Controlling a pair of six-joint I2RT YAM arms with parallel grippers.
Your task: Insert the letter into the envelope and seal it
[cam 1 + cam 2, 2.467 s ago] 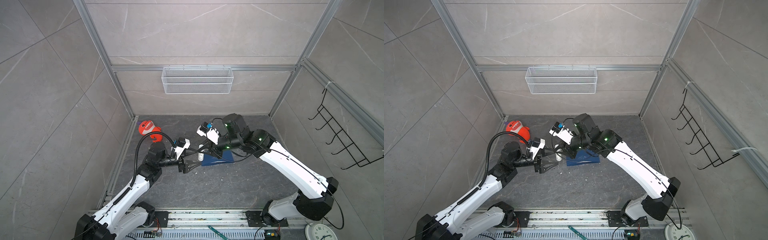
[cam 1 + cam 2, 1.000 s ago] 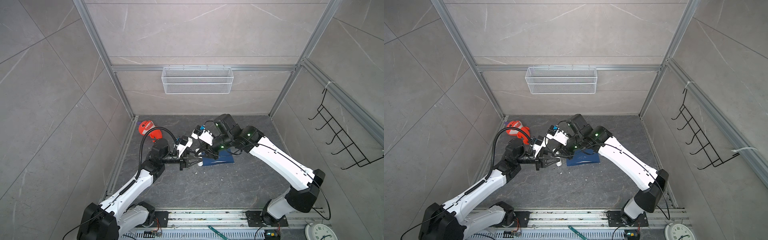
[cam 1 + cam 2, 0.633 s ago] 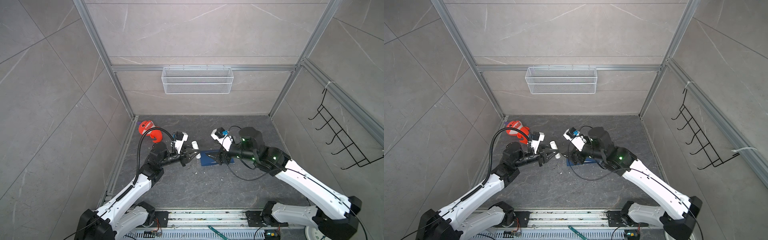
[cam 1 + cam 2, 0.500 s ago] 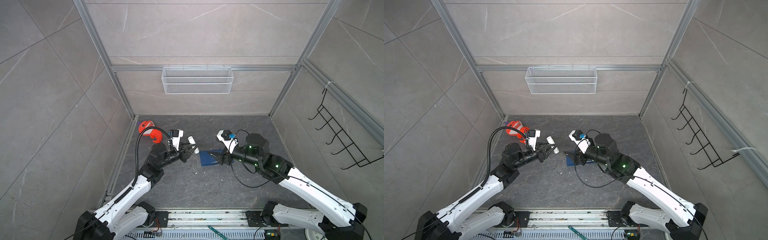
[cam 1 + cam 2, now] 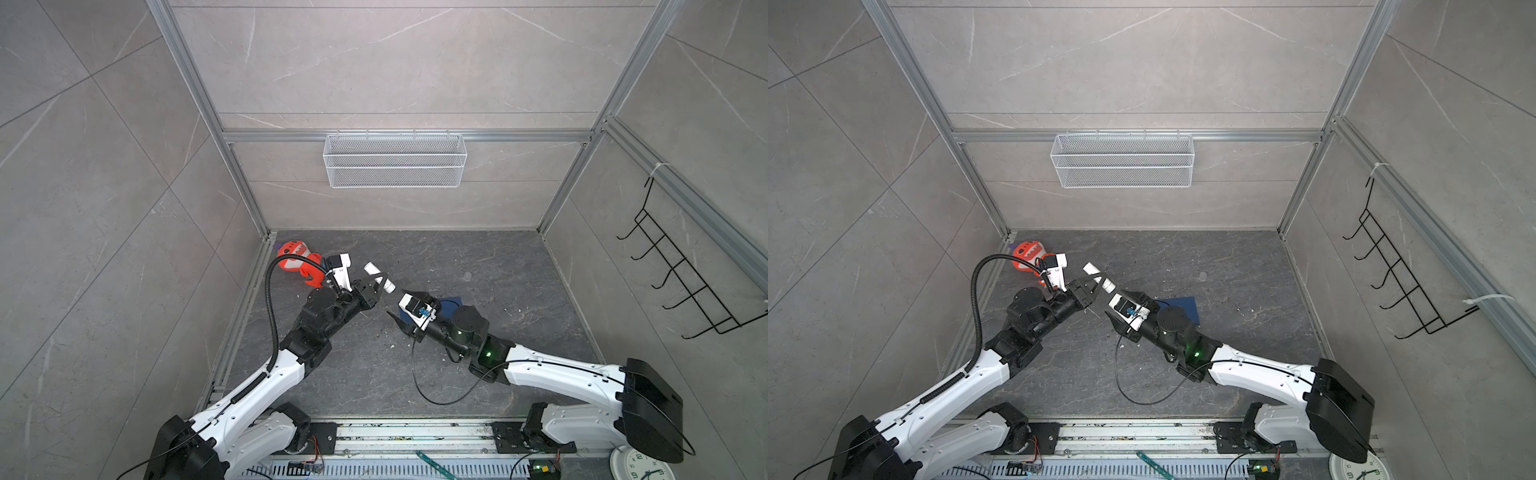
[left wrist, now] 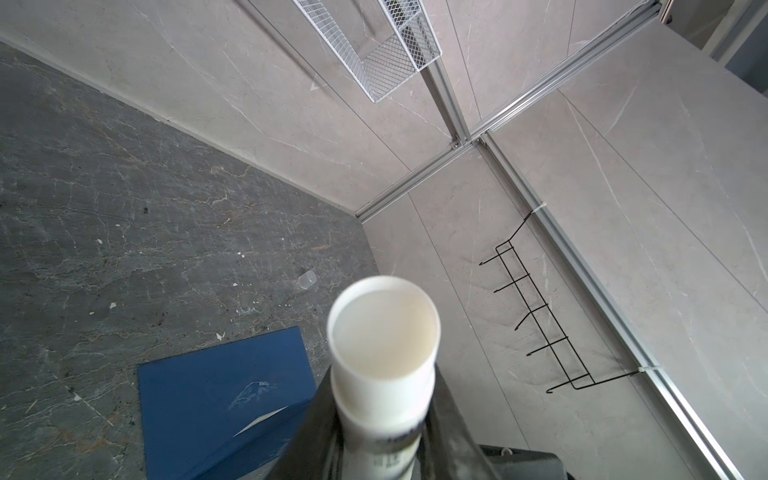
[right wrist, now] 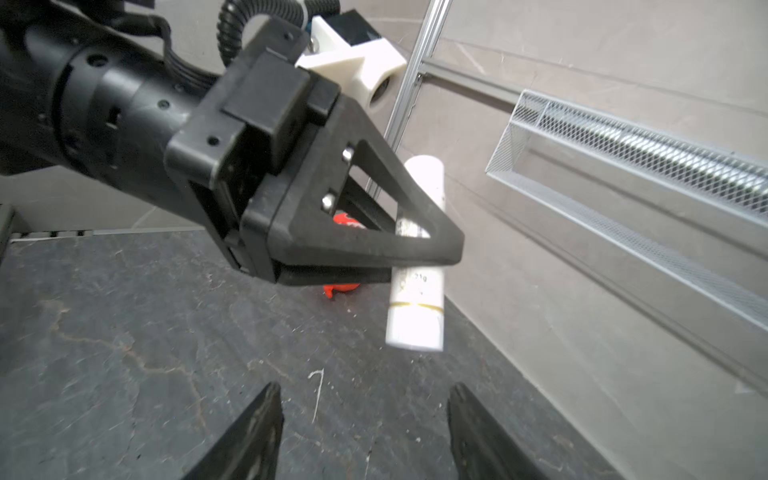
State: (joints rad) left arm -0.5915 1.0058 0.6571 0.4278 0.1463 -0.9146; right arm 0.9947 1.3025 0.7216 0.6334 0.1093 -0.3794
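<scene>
My left gripper point(image 5: 375, 287) point(image 5: 1091, 287) is shut on a white glue stick point(image 5: 379, 277) point(image 6: 384, 345) and holds it off the floor, tilted, its uncapped glue end towards the left wrist camera. The navy envelope point(image 5: 452, 304) point(image 5: 1185, 306) point(image 6: 216, 395) lies flat on the dark floor, partly under my right wrist in both top views. My right gripper point(image 5: 395, 318) point(image 7: 361, 392) hangs open and empty just short of the stick's lower end point(image 7: 415, 316). The letter is hidden; a pale sliver shows at the envelope's edge in the left wrist view.
A red toy point(image 5: 296, 258) lies in the back left corner behind my left wrist. A small clear cap point(image 5: 467, 275) point(image 6: 306, 279) sits on the floor beyond the envelope. A wire basket point(image 5: 395, 160) hangs on the back wall, a black hook rack point(image 5: 681, 286) on the right wall.
The two grippers were together at the glue stick over the envelope. My right gripper opened and drew back. My left gripper lifted the stick up and to the left.
</scene>
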